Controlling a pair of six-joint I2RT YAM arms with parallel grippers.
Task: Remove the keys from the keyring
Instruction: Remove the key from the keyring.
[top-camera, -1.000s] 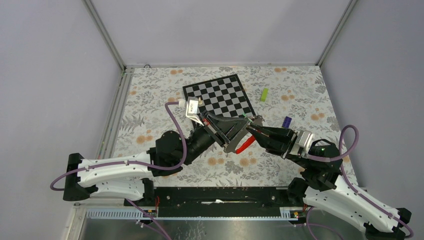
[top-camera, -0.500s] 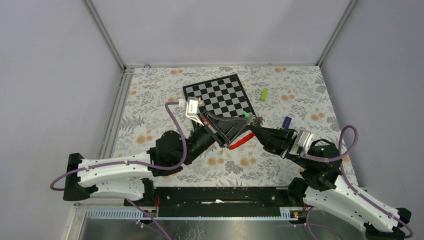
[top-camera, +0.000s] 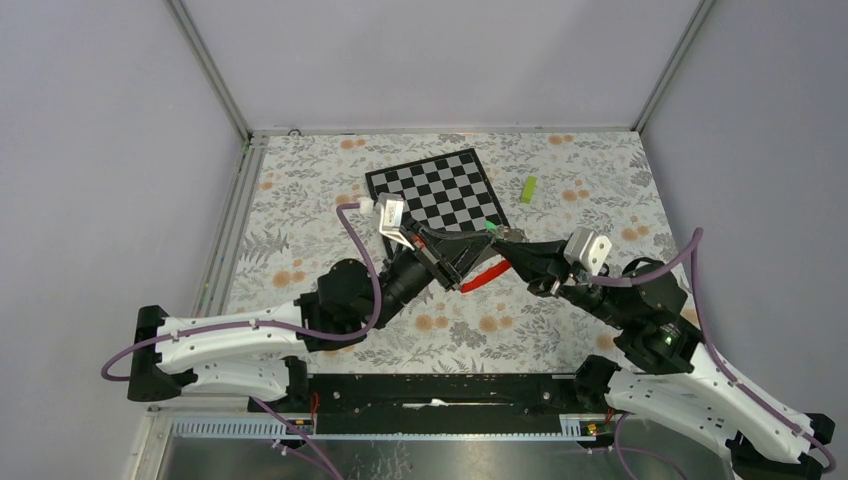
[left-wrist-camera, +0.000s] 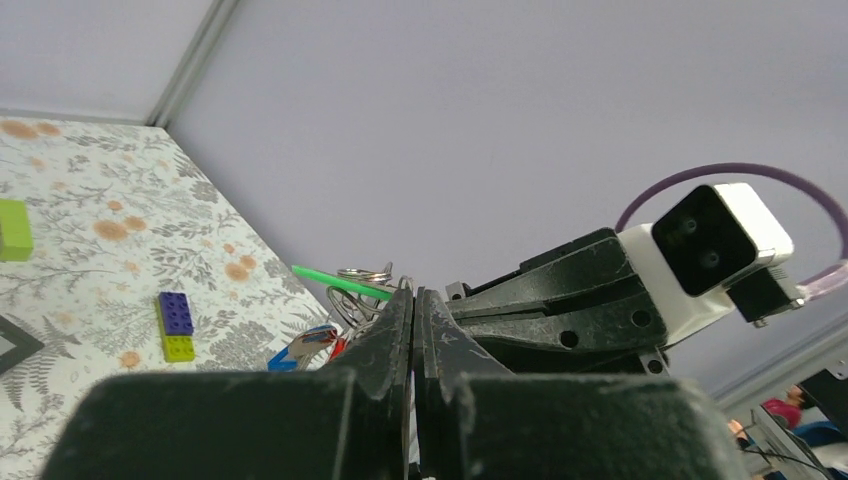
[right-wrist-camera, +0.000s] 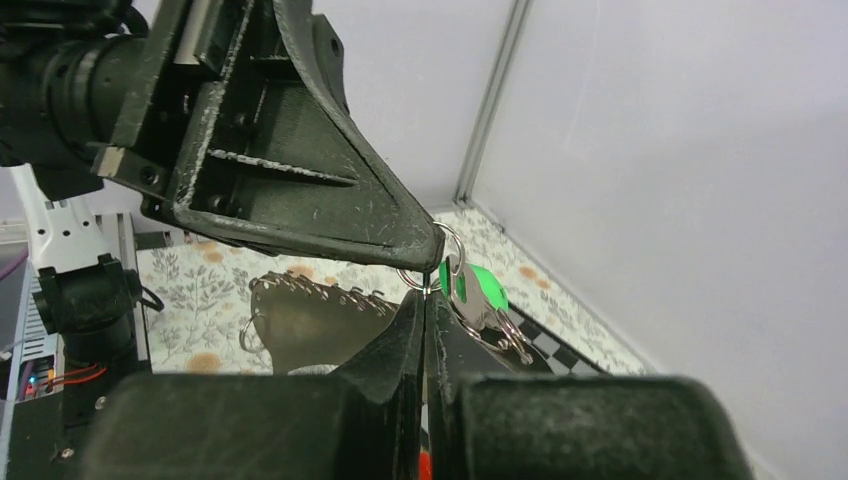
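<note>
Both grippers meet above the table's middle, tip to tip. My left gripper (top-camera: 486, 241) (left-wrist-camera: 413, 293) is shut on the wire of the keyring (left-wrist-camera: 364, 273). My right gripper (top-camera: 504, 240) (right-wrist-camera: 427, 298) is shut on the same keyring (right-wrist-camera: 447, 262) from the opposite side. A green-headed key (right-wrist-camera: 478, 287) (top-camera: 490, 227) hangs at the ring; it shows edge-on in the left wrist view (left-wrist-camera: 340, 283). A blue-headed key (left-wrist-camera: 296, 351) hangs lower. The red strap (top-camera: 480, 279) dangles below the fingers. A brown stitched leather tag (right-wrist-camera: 310, 318) hangs under them too.
A chessboard (top-camera: 440, 185) lies just behind the grippers. A lime-green block (top-camera: 527, 189) (left-wrist-camera: 12, 228) lies to its right. A purple-and-yellow block (left-wrist-camera: 177, 326) lies on the floral cloth (top-camera: 300, 230), hidden under my right wrist in the top view. Grey walls enclose the table.
My right wrist has turned a little, its white camera still on top. The bunch of keys and the red strap have shifted slightly left and toward the chessboard. My left gripper stays shut; my right one has closed.
</note>
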